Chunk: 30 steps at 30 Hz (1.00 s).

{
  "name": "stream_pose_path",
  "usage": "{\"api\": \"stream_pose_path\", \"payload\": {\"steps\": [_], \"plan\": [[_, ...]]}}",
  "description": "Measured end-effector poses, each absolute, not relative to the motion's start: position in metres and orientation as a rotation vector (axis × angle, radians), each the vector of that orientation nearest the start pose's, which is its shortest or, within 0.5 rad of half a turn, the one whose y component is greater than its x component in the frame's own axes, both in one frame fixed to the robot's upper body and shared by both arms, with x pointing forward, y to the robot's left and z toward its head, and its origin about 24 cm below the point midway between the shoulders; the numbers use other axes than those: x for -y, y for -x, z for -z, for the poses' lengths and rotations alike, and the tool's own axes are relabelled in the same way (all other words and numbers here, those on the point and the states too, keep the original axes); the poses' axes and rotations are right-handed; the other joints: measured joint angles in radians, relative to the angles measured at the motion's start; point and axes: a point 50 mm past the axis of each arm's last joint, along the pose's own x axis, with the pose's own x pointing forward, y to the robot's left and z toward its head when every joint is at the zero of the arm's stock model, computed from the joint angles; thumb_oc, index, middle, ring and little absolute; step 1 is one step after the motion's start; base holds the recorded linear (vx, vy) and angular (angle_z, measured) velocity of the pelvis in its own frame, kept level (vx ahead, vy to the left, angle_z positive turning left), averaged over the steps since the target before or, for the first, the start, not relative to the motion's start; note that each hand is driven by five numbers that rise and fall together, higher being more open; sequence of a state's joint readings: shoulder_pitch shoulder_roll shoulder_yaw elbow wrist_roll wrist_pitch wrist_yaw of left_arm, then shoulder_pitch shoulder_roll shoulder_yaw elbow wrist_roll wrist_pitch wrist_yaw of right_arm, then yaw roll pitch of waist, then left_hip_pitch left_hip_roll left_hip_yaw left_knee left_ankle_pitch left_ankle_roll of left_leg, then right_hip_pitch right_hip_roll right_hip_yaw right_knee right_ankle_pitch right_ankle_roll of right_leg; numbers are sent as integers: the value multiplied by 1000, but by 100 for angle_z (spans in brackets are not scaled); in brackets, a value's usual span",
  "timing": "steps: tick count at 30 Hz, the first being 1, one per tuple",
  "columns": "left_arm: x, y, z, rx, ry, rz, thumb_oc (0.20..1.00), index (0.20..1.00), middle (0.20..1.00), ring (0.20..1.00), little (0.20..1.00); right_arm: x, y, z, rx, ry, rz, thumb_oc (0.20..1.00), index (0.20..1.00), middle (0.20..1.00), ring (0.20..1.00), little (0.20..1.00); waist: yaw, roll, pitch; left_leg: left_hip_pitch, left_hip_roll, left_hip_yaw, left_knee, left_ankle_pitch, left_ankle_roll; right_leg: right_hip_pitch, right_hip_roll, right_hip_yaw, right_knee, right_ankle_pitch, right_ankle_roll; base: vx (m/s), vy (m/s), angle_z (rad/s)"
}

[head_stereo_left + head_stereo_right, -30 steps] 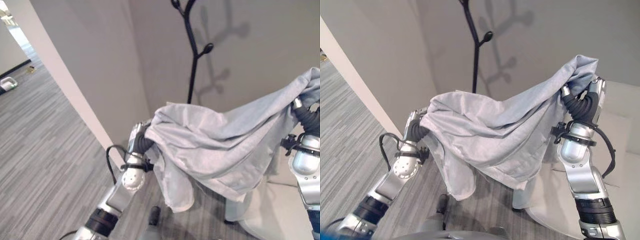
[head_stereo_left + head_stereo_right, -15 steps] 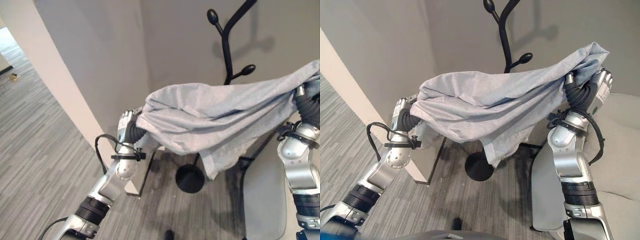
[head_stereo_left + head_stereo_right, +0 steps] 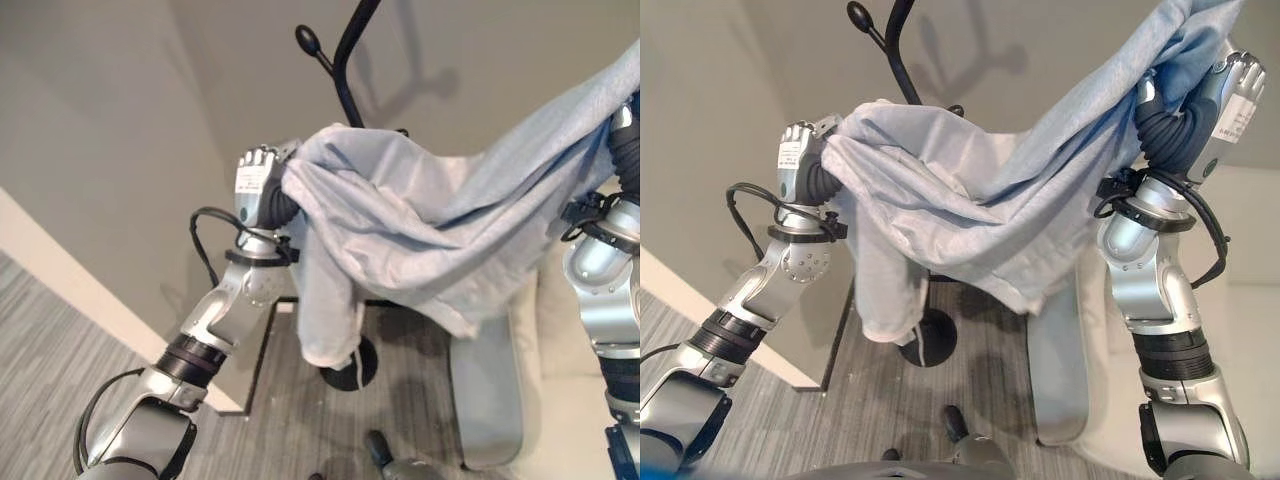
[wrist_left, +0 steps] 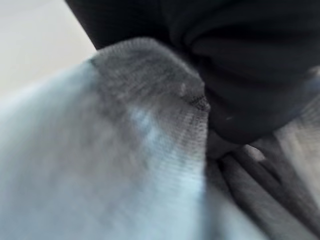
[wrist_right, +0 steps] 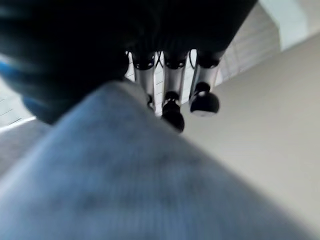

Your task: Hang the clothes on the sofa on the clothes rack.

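Observation:
A light grey-blue garment (image 3: 430, 225) hangs stretched between my two raised hands. My left hand (image 3: 258, 182) is curled on its left end, right beside the black clothes rack (image 3: 345, 60). A fold of cloth droops from that hand in front of the rack's pole, down to the round base (image 3: 930, 345). My right hand (image 3: 1225, 90) holds the other end higher, at the right, with the cloth bunched over it. In the right wrist view the fingers (image 5: 172, 107) bend over the garment (image 5: 125, 175). Cloth (image 4: 100, 150) lies against the dark cover in the left wrist view.
The rack stands in a corner of grey walls. A pale wall edge (image 3: 80, 290) runs down at the left. The cream sofa (image 3: 1250, 330) with a grey side panel (image 3: 1060, 390) stands at the right, close to the rack's base. Grey striped floor lies below.
The camera has shifted. Both hands have lifted the garment higher and closer to the rack; its left end now sits against the pole, and the right end is raised well above the left.

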<state>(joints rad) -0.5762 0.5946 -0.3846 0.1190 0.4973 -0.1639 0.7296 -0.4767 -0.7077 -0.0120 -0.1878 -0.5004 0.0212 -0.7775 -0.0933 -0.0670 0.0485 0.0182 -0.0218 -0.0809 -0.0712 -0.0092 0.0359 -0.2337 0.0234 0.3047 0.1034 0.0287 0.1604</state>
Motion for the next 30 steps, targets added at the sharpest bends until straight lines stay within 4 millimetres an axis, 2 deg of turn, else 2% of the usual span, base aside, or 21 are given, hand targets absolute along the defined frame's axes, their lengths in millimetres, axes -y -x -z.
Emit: {"api": "stream_pose_path", "payload": {"steps": [2, 4, 7, 10, 15, 18, 20, 23, 25, 27, 30], "plan": [[-158, -310, -209, 1005, -873, -340, 200, 200, 200, 200, 200, 236, -262, -276, 1096, 965, 782, 200, 200, 200, 200, 200, 2, 14, -5, 98, 29, -13, 19, -17, -25, 51, 28, -35, -37, 9, -14, 284, -146, 39], [-163, -309, -223, 1043, -852, -385, 200, 200, 200, 200, 200, 243, -257, -286, 1131, 1008, 784, 200, 200, 200, 200, 200, -24, 27, -12, 145, 59, -9, -5, -38, -50, 65, 62, -71, -57, 38, -57, 146, -78, 46], [-167, -313, -223, 1023, -868, -396, 200, 200, 200, 200, 200, 244, -256, -292, 1161, 1002, 786, 200, 200, 200, 200, 200, -26, 25, -12, 140, 79, -12, -14, -51, -66, 64, 81, -77, -70, 71, -101, 103, -60, 21], [-178, -318, -219, 983, -925, -407, 200, 200, 200, 200, 200, 252, -264, -290, 1116, 1017, 778, 200, 200, 200, 200, 200, -16, 32, -13, 128, 91, -17, -10, -90, -74, 58, 88, -88, -72, 72, -102, 42, -34, -8], [-192, -323, -217, 937, -972, -431, 200, 200, 200, 200, 200, 262, -268, -299, 1099, 984, 808, 200, 200, 200, 200, 200, -10, 30, -21, 103, 78, -43, -14, -94, -79, 18, 68, -99, -28, 70, -99, 55, -8, 12], [-202, -326, -216, 906, -1002, -457, 200, 200, 200, 200, 200, 272, -269, -308, 1084, 973, 834, 200, 200, 200, 200, 200, -4, 35, -40, 91, 83, -61, -8, -90, -76, 14, 67, -113, -43, 70, -102, 43, -15, 19], [-206, -329, -215, 887, -1019, -469, 200, 200, 200, 200, 200, 276, -271, -312, 1071, 974, 838, 200, 200, 200, 200, 200, 8, 35, -41, 88, 82, -67, -5, -79, -86, 19, 65, -118, -49, 88, -127, 36, -13, 10], [-214, -337, -214, 841, -1041, -489, 200, 200, 200, 200, 200, 281, -282, -319, 1039, 973, 832, 200, 200, 200, 200, 200, 14, 37, -41, 86, 83, -72, 4, -81, -91, 44, 58, -133, -77, 91, -130, 54, -13, 12], [-218, -349, -217, 798, -1057, -492, 200, 200, 200, 200, 200, 283, -298, -327, 1004, 996, 821, 200, 200, 200, 200, 200, 17, 37, -42, 82, 80, -78, 8, -84, -95, 49, 53, -137, -88, 97, -135, 52, -11, 11], [-217, -358, -226, 777, -1027, -491, 200, 200, 200, 200, 200, 283, -310, -336, 971, 989, 810, 200, 200, 200, 200, 200, 18, 35, -43, 72, 79, -94, 5, -83, -95, 50, 48, -144, -104, 104, -130, 31, -21, 18], [-218, -369, -225, 702, -1012, -466, 200, 200, 200, 200, 200, 280, -324, -341, 915, 984, 772, 200, 200, 200, 200, 200, 19, 34, -44, 69, 79, -98, 5, -77, -104, 54, 45, -150, -124, 116, -131, 18, -17, 11]]}}
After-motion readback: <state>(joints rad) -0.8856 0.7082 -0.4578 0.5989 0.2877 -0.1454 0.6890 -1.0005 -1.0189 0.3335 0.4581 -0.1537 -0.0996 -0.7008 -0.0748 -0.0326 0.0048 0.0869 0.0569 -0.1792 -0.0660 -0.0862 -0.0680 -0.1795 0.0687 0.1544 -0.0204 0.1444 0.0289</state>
